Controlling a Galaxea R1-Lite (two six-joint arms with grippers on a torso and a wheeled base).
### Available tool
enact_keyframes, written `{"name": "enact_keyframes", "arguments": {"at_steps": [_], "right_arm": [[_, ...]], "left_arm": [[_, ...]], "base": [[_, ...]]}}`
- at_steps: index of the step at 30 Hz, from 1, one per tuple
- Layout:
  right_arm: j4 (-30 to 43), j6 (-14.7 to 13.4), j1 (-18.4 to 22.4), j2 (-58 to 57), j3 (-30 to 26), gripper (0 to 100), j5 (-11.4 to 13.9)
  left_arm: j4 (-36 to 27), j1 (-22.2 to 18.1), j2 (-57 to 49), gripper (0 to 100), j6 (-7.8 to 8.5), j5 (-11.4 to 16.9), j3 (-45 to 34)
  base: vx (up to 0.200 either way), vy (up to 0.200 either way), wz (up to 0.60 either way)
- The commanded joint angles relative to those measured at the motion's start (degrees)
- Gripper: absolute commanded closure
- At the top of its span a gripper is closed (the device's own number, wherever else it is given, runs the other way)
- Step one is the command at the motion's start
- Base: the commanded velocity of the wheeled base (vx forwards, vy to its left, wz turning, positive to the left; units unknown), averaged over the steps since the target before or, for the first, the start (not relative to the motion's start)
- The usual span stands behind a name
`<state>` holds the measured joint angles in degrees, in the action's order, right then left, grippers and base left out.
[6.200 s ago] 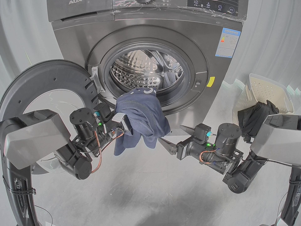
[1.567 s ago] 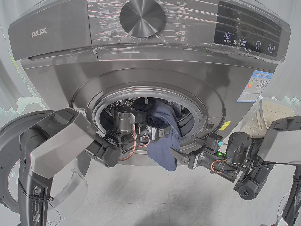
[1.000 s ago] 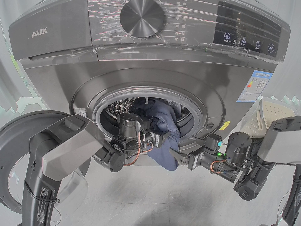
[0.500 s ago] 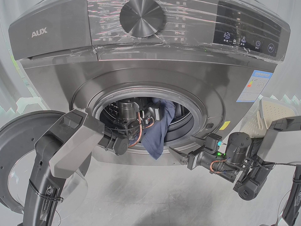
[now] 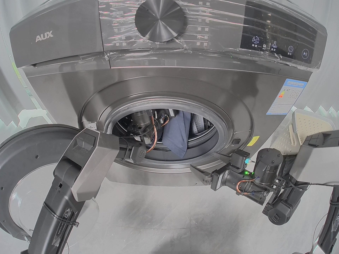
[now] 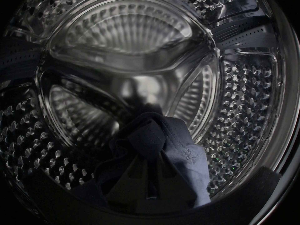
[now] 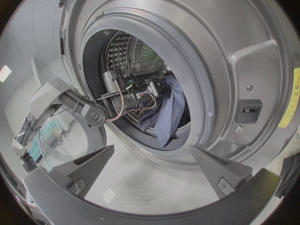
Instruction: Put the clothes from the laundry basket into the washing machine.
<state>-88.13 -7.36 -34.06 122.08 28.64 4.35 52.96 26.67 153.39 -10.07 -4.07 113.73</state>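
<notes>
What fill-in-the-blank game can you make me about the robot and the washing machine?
The left end effector holds the navy garment inside the ___ of the washing machine.
The right end effector is ___ and holds nothing.
The open door hangs on the robot's ___ side.
Missing words: drum, open, left.

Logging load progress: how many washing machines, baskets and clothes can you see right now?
Washing machine: 1
Basket: 1
Clothes: 2, one navy garment hanging in the machine's mouth, one black garment at the basket
Total: 4
</notes>
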Motion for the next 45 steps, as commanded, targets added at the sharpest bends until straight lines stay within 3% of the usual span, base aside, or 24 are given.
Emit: {"name": "enact_keyframes", "arguments": {"at_steps": [1,2,5,14,25,30,37,38,45], "right_arm": [[0.0,0.0,0.0,0.0,0.0,0,0.0],[0.0,0.0,0.0,0.1,0.0,0,0.0],[0.0,0.0,0.0,0.0,0.0,0,0.1],[0.0,0.0,0.0,0.0,-0.1,0,0.1],[0.0,0.0,0.0,-0.1,-0.5,0,0.0],[0.0,-0.1,-0.1,-0.1,-0.5,0,0.0],[0.0,0.0,0.0,-0.1,-0.3,0,0.0],[0.0,0.0,0.0,-0.1,-0.3,0,0.0],[0.0,-0.1,0.0,-0.1,-0.2,0,0.1]], "left_arm": [[-0.2,-0.2,1.9,100,0.05,-0.2,0.9],[-0.4,-0.2,1.7,0,0.05,-0.2,0.9],[-0.7,0.2,0.7,0,-0.21,-0.2,-0.5],[-5.8,1.7,-11.3,0,0.05,2.1,-20.6],[-2.2,3.9,-17.3,0,2.16,3.1,-36.3],[-1.5,4.2,-16.0,0,3.04,4.4,-37.6],[-2.0,3.2,-10.0,0,4.0,4.4,-32.9],[-2.2,2.9,-9.4,100,4.27,4.4,-32.2],[-2.8,1.3,-4.5,100,4.18,4.0,-20.6]], "base": [[0.0,0.0,0.0],[0.0,0.0,0.0],[0.0,0.0,0.0],[0.0,0.0,0.0],[0.0,0.0,0.0],[0.0,0.0,0.0],[0.0,0.0,0.0],[0.0,0.0,0.0],[0.0,0.0,0.0]]}}
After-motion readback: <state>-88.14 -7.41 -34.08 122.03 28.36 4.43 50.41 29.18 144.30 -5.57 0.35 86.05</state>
